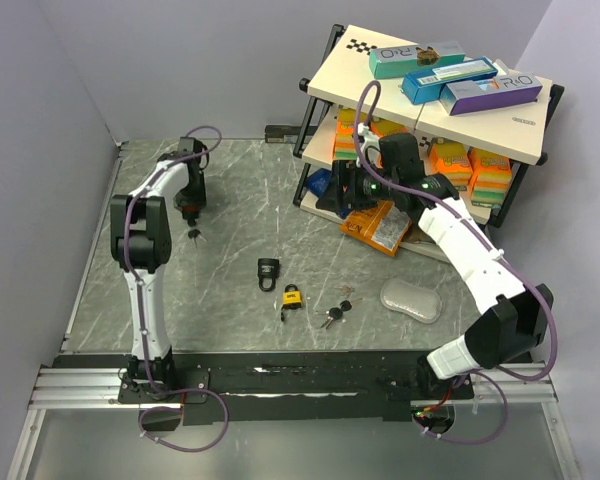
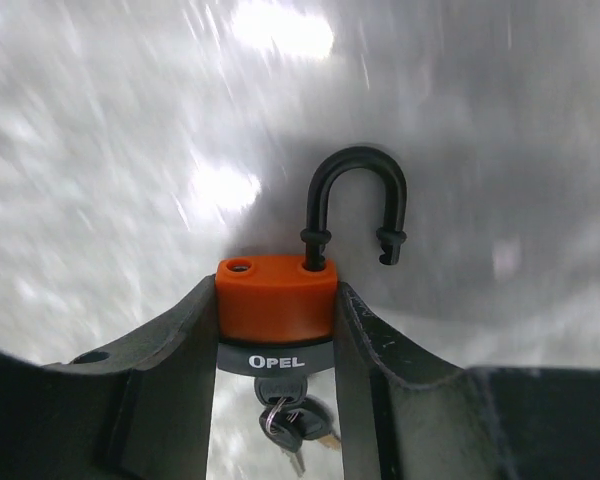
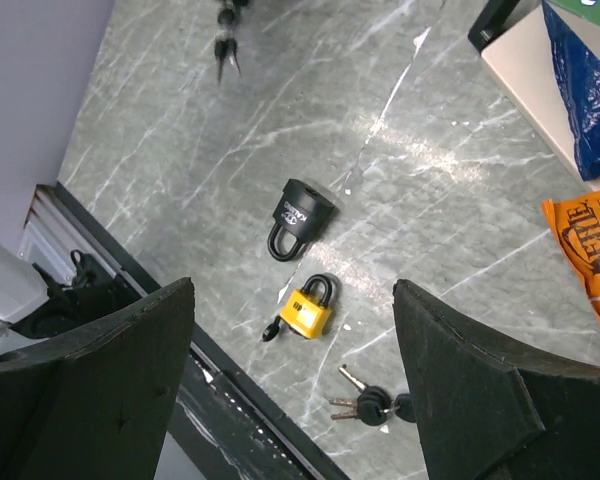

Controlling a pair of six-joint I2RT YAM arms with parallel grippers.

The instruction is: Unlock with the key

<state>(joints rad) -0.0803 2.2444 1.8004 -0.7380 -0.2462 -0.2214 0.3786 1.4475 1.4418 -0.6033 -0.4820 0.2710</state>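
One orange padlock (image 2: 276, 292), shackle popped, is clamped in the left gripper (image 2: 276, 312), left of the shelf (image 1: 342, 76); right gripper (image 3: 292, 295) is spread empty. Key (image 2: 290, 425) could be shaken out by jerky moves.

Overhead feed looks evenly lit on my end, with only soft shadows. Left wrist cam is rough: the tabletop (image 2: 100, 150) is smeared with blur and has two blown-out glare spots, though the orange padlock (image 2: 275, 298) is sharp. Right wrist view is crisp and bright.
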